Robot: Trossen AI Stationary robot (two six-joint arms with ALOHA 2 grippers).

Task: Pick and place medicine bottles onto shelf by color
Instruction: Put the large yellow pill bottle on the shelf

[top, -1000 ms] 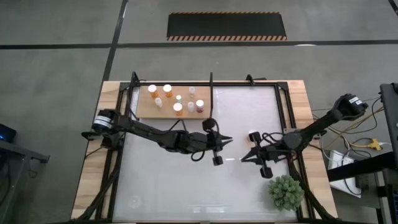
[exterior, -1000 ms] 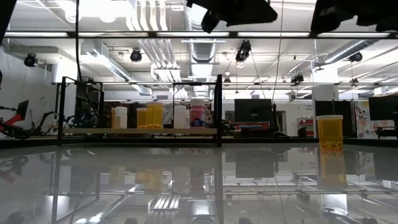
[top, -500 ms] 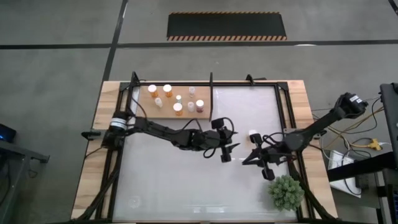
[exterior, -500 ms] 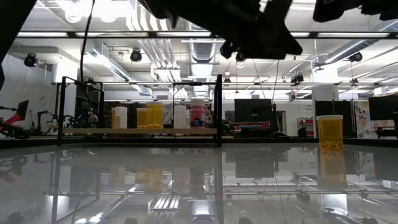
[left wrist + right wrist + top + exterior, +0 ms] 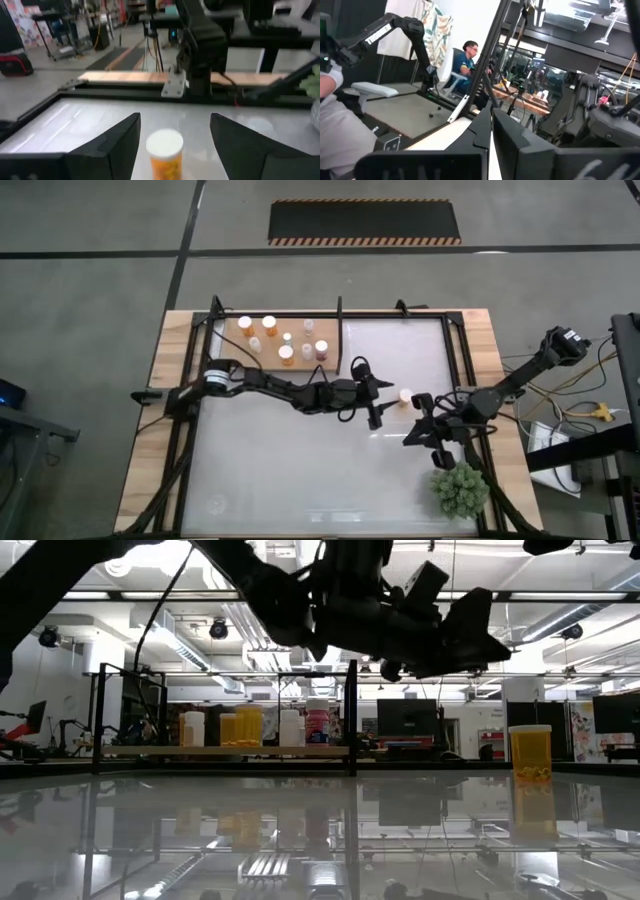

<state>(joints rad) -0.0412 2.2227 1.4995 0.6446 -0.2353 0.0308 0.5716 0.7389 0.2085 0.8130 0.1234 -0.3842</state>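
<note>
The left gripper (image 5: 172, 145) has its fingers (image 5: 107, 145) spread apart, with nothing clamped between them. In the left wrist view, an orange bottle (image 5: 165, 155) with a white cap stands upright on the white tabletop (image 5: 75, 125), centred in the gap between the two fingers and just ahead of them. Neither finger appears to touch it. This alignment suggests the step in hand is the approach to a grasp: the fingers are set wide enough to pass either side of the cap before closing.

In the high view, the left gripper (image 5: 372, 404) reaches out toward the table's middle, and the orange bottle (image 5: 406, 395) sits just beside its tips, well apart from the shelf (image 5: 232, 352).

The right gripper (image 5: 490, 145) has its fingers pressed together and carries nothing. It waits near the green plant (image 5: 459, 487) at the table's right side, probably held clear so the left arm can work.

The shelf lies at the table's far left corner. Eight bottles (image 5: 286, 355) already stand on it, orange ones and paler ones, with a darker one at its right end. The low view shows them in a row (image 5: 248, 727), orange bodies standing together, which fits sorting by colour.

No label or brand on any bottle is legible. Lettering runs along a distant arm in the right wrist view but is too small to read.
</note>
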